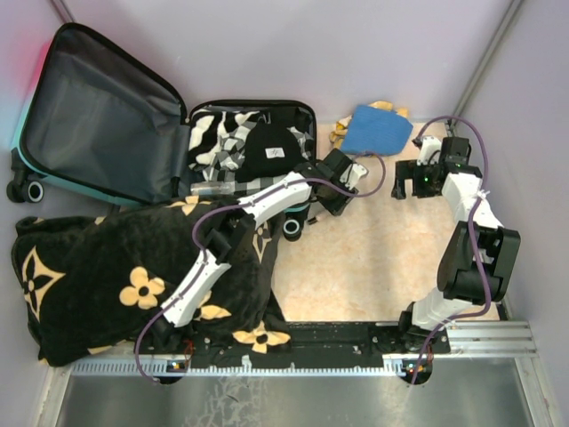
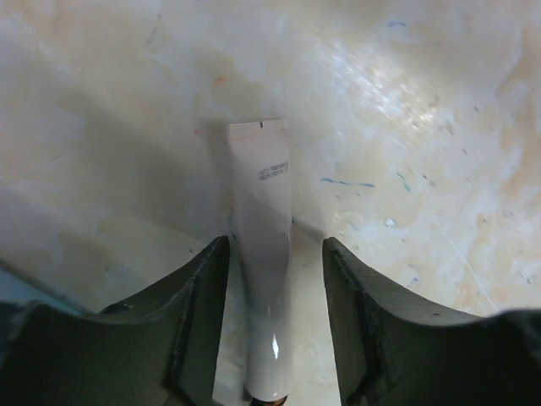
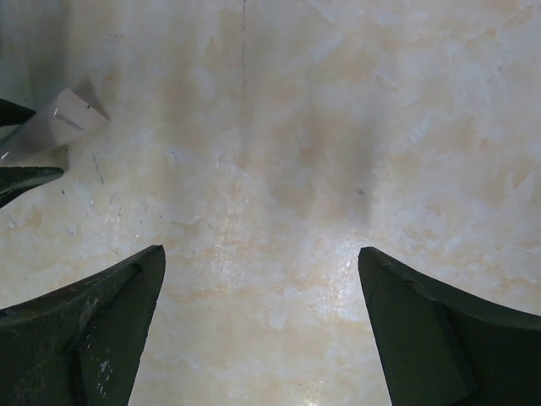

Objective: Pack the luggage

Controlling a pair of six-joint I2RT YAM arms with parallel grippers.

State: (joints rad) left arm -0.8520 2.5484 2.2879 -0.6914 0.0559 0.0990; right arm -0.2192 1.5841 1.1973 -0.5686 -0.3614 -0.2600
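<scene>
The luggage [image 1: 98, 107] lies open at the back left, its dark grey lid propped up and its base [image 1: 307, 116] filled with black-and-white clothing and a black cap. A white tube [image 2: 262, 186] lies on the marbled table right of the suitcase. My left gripper [image 2: 276, 245] straddles the tube's lower end; the left finger is close against it and a gap shows on the right. From above, the left gripper [image 1: 354, 174] sits beside the suitcase's corner. My right gripper [image 1: 404, 185] stands wide open over bare table [image 3: 262, 254], and the tube [image 3: 63, 118] shows at its far left.
A big black blanket with tan flowers [image 1: 133, 276] covers the near left, under the left arm. A blue cloth [image 1: 378, 129] and something yellow [image 1: 340, 135] lie at the back, between the suitcase and the right arm. The walls close in on both sides.
</scene>
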